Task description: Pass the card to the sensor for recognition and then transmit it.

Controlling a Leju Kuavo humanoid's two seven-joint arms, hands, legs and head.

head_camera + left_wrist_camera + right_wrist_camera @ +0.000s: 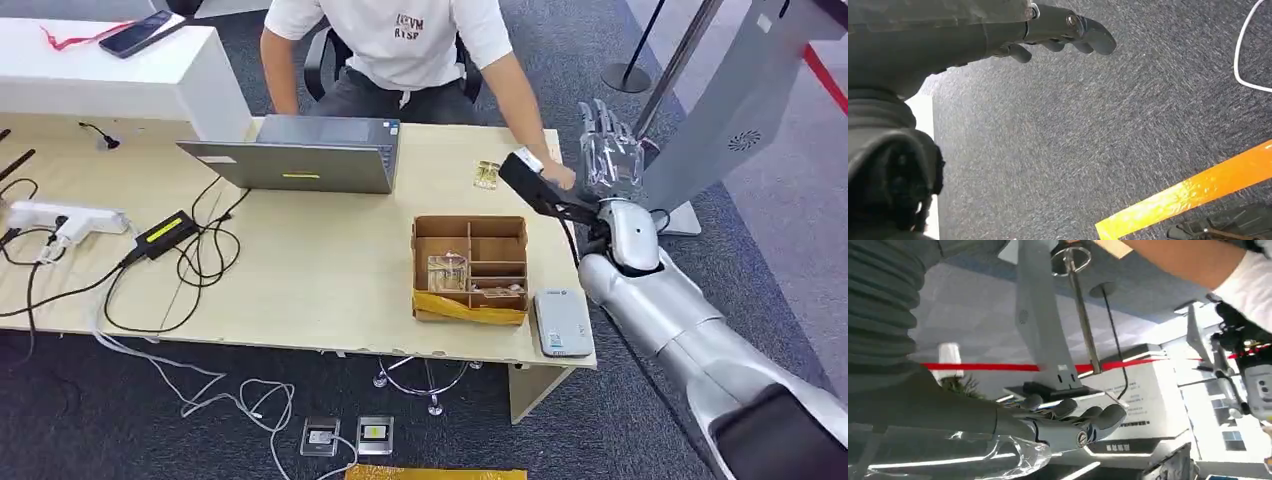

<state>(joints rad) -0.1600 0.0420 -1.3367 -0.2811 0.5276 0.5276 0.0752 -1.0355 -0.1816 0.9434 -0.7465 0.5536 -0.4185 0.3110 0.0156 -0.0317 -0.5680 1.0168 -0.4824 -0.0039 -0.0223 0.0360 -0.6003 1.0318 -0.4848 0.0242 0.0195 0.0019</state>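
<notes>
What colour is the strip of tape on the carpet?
Orange. The tape strip shows best in the left wrist view, running across the dark grey carpet.

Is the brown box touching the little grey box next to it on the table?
Apart. The head view shows a thin strip of bare table between the cardboard box and the grey card reader by the table's edge.

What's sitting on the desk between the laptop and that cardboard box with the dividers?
A small gold-coloured card: in the head view it lies on the stretch of desk between the laptop and the cardboard box.
</notes>
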